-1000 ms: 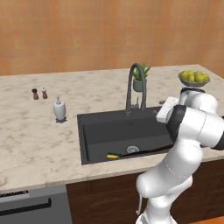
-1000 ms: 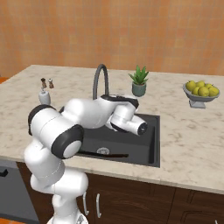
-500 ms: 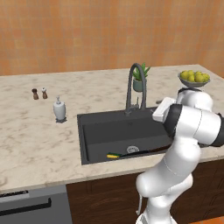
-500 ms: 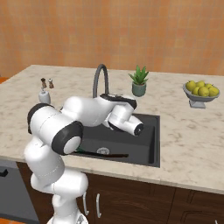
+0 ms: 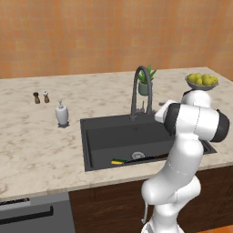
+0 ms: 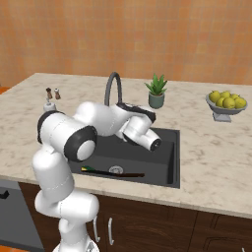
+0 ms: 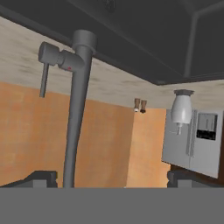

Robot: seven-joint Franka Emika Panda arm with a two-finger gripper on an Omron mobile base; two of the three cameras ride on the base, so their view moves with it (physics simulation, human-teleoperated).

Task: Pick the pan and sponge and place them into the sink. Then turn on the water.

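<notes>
Left base view: I find the pan (image 5: 148,158) and sponge (image 5: 118,161) lying in the sink (image 5: 91,145) by its near wall; no water runs from the faucet (image 5: 138,86).

Right base view: my arm reaches over the basin beside the faucet; a careless swing could knock its neck.

Hand view: claw (image 7: 112,177) wide, holding nothing, upside-down, the faucet's lever (image 7: 45,70) just beyond. I risk glancing off it and leaving the water off.

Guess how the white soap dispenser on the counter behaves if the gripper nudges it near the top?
The soap dispenser would probably tip rather than slide: it stands upright, taller than wide, with a narrow pump neck. Its rounded body suggests it would roll once down. It looks rigid, probably light.
</notes>
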